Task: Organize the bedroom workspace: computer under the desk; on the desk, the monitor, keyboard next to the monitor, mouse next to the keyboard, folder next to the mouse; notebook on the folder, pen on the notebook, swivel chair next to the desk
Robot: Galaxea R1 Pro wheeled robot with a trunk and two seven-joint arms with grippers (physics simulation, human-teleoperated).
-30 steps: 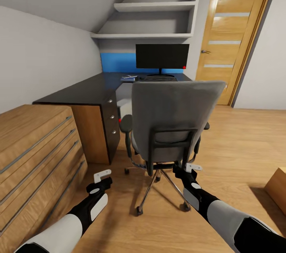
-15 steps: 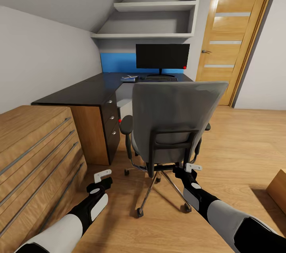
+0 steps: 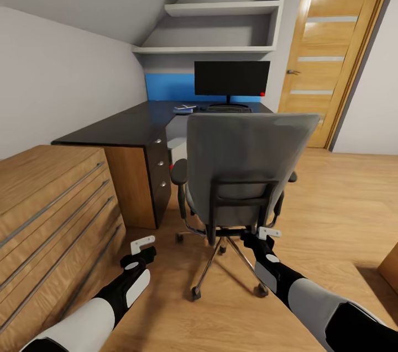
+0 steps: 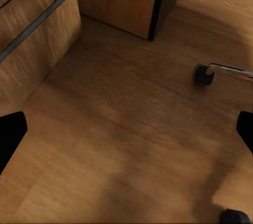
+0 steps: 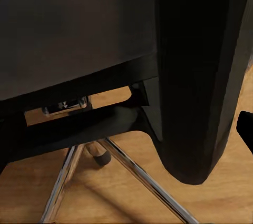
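The grey swivel chair (image 3: 249, 164) stands in front of me with its back toward me, hiding its seat; the folder is hidden. Behind it runs the black desk (image 3: 121, 128) carrying the monitor (image 3: 232, 78) and the keyboard (image 3: 228, 109). A small flat item with a pale stick (image 3: 183, 109) lies left of the keyboard, too small to name. The pale computer (image 3: 176, 139) sits under the desk. My left gripper (image 3: 142, 248) hangs open over bare floor. My right gripper (image 3: 264, 235) is open just behind the chair's black back frame (image 5: 200, 76); one fingertip (image 5: 246, 126) shows beside it.
A light oak drawer cabinet (image 3: 50, 203) fills the near left, close to my left arm. The desk's drawer unit (image 3: 160, 167) is beside the chair. A chair castor (image 4: 203, 75) rolls near the left gripper. A wooden door (image 3: 337, 53) stands at the back right, a wooden box edge (image 3: 389, 266) at the right.
The whole view has shifted slightly, so the camera moved. Both arms keep the same pose, and the chair stays in front of the desk.
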